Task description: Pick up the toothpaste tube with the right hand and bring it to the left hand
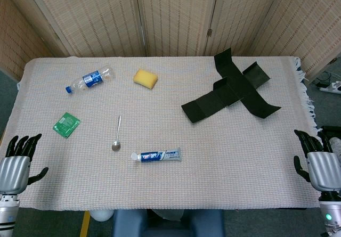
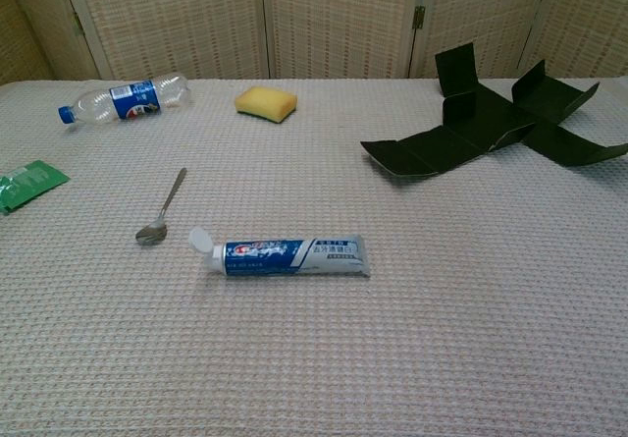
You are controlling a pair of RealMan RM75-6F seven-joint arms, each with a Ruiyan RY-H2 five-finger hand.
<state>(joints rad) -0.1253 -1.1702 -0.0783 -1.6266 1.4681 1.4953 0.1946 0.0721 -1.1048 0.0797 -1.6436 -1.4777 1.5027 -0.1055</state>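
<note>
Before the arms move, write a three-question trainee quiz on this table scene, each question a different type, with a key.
1. True or false: the right robot hand already holds the toothpaste tube.
2. Multiple choice: what lies closest to the tube's cap end? A) the spoon B) the yellow sponge C) the black unfolded box
3. Fill in: the water bottle lies on its ____.

Key: 1 false, both it and the left robot hand are open at the table's near corners; 2 A; 3 side.
</note>
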